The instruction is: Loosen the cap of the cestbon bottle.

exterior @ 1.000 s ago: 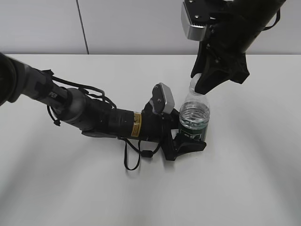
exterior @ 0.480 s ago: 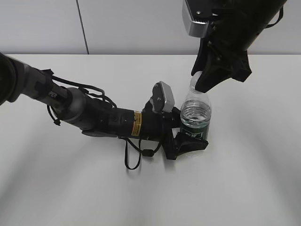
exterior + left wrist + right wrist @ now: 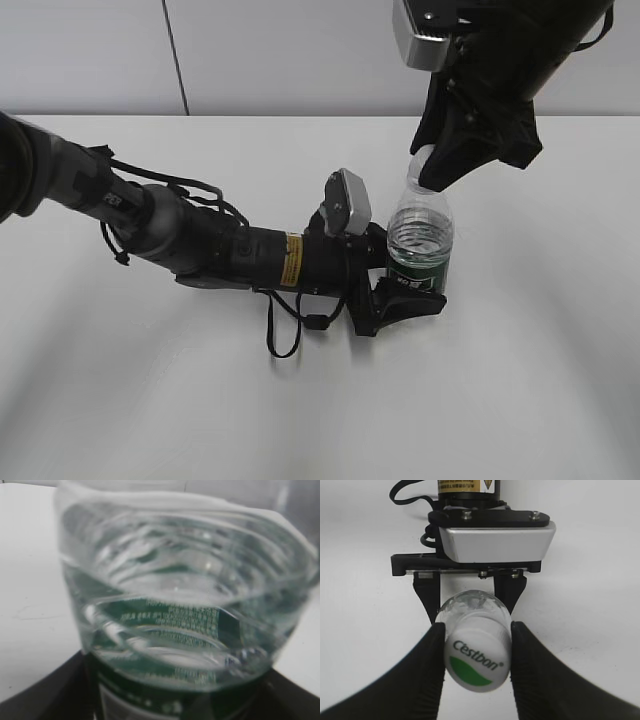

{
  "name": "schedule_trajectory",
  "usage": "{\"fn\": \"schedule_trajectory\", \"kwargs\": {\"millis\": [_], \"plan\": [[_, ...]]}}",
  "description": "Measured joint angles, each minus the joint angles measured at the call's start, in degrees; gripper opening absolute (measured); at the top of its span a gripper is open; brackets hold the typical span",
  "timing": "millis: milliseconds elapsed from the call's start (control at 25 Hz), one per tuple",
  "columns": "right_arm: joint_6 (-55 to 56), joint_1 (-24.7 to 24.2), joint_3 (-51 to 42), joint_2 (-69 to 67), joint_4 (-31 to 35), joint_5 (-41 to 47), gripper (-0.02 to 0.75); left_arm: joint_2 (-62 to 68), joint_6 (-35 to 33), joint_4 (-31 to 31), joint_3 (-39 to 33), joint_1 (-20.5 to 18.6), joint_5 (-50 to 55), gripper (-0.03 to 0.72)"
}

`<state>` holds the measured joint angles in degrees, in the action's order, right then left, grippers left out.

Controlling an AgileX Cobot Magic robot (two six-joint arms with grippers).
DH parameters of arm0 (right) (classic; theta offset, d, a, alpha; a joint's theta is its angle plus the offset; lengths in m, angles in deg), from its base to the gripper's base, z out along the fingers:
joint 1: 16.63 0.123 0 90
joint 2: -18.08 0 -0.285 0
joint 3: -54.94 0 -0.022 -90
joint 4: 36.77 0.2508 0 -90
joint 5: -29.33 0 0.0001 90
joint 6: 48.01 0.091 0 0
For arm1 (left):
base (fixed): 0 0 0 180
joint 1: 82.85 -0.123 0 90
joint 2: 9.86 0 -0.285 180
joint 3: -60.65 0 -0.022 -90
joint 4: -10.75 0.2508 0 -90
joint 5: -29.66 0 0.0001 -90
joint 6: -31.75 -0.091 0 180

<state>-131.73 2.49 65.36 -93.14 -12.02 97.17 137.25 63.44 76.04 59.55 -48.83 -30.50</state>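
The jaws of the black right gripper (image 3: 476, 645) are being pressed against both sides of the small round white plastic screw cap (image 3: 477, 656), which is being held between two ribbed black fingers (image 3: 427, 675). The jaws of the black left gripper (image 3: 405, 290) are being closed around the dark green label band of the small clear plastic water bottle (image 3: 420, 235), low on its body.

One bottle, one cap and two grippers are being shown. The bottle is being kept standing on the white table (image 3: 520, 380), right of centre in the exterior view, with its long axis nearly vertical, leaning slightly, and the cap pointing upward. A green half-oval mark and the lettering "Cestbon" are being displayed on the cap's top. Water is being seen through the ribbed wall in the left wrist view.
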Motion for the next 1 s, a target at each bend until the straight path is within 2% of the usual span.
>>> {"fn": "schedule_trajectory", "kwargs": {"millis": [360,520,1000], "plan": [[0.2,0.0,0.0,0.0,0.5,0.0,0.303,0.0,-0.2,0.1,0.1,0.0,1.6,0.543],[0.2,0.0,0.2,1.0,3.3,-0.2,0.287,0.1,0.0,0.4,0.0,0.0,5.1,0.543],[3.4,0.0,0.2,1.6,3.8,-0.2,0.286,0.1,0.1,0.4,0.0,0.0,5.1,0.543]]}}
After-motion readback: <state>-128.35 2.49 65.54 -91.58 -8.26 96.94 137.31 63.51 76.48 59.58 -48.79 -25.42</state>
